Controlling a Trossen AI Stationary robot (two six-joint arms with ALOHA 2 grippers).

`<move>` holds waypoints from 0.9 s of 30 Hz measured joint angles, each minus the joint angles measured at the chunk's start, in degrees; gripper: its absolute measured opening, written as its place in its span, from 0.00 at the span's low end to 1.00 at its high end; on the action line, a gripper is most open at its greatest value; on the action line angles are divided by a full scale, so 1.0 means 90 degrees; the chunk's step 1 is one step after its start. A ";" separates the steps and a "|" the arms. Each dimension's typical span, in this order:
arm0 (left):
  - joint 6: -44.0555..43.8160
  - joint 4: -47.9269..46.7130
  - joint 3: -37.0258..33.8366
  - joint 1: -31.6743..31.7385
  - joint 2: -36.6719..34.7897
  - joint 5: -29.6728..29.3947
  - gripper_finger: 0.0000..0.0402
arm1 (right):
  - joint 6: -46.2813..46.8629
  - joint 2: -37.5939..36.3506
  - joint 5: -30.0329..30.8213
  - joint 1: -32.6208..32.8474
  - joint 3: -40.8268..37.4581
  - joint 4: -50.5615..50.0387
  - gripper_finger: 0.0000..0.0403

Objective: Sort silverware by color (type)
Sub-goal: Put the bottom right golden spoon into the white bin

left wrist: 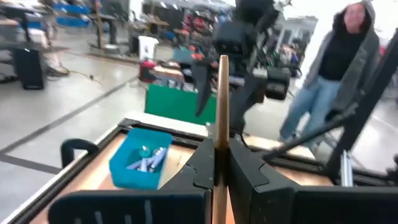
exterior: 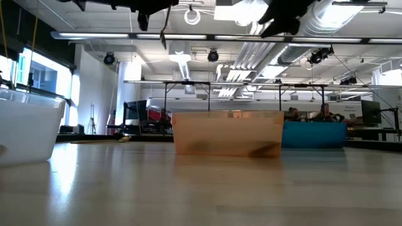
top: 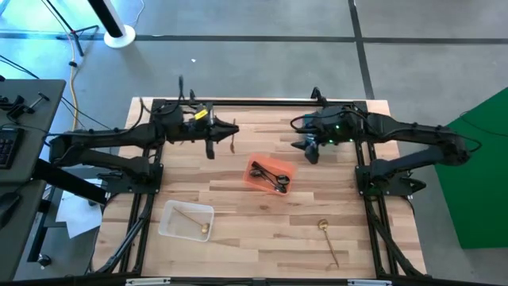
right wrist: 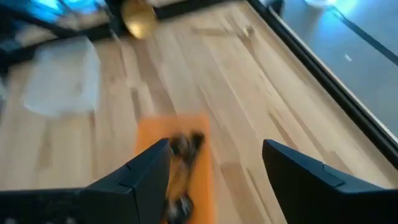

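Two end effectors are up off the worktop (top: 262,230). Left end effector (left wrist: 221,163): fingers pinched tight on a gold utensil (left wrist: 222,106), held by the handle, which stands up between the pads. Same piece shows in the high view at the fingertips (top: 231,141), over the far part of the worktop.

Right end effector (right wrist: 214,168): fingers spread wide, nothing between them. It hangs above and behind the orange bin (top: 271,174), looking down into it.

Locations relative to the left end effector:
- orange bin with black pieces (top: 270,177): ahead, toward the right arm, lower.
- clear bin (top: 186,220) holding one gold spoon (top: 193,221): nearer the worktop's front edge, below.
- second gold spoon (top: 328,241): loose on the worktop, well apart, past the orange bin.
- blue bin (left wrist: 140,158): seen beyond the fingers, with pale pieces in it, probably silver.

Handling judgement: pieces are light, stiff, thin and smooth, likely to slip or swing in a pinch. Loose spoon lies flat, so little to get under; best taken across the mid-handle, fingers square to it.
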 joint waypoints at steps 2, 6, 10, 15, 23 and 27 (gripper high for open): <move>-0.0056 0.0223 -0.0204 -0.0002 -0.0160 -0.0183 0.01 | 0.0026 -0.0146 0.0142 0.0003 -0.0120 -0.0212 0.59; -0.0002 0.0246 -0.0289 -0.0005 -0.0352 -0.0342 0.01 | 0.0281 -0.0534 0.0148 0.0017 -0.0626 -0.0026 0.59; 0.0007 0.0373 -0.0296 -0.0003 -0.0392 -0.0348 0.01 | 0.0596 -0.0883 0.0182 0.0012 -0.1289 0.0350 0.59; 0.0049 0.0450 -0.0293 -0.0005 -0.0412 -0.0351 0.01 | 0.0932 -0.1020 0.0223 0.0012 -0.1913 0.1218 0.59; 0.0044 0.0413 -0.0293 -0.0015 -0.0412 -0.0258 0.01 | 0.1488 -0.0999 0.0221 0.0012 -0.2400 0.2473 0.59; 0.0014 0.0411 -0.0293 -0.0015 -0.0426 -0.0203 0.01 | 0.1538 -0.0999 0.0214 0.0012 -0.2400 0.2811 0.59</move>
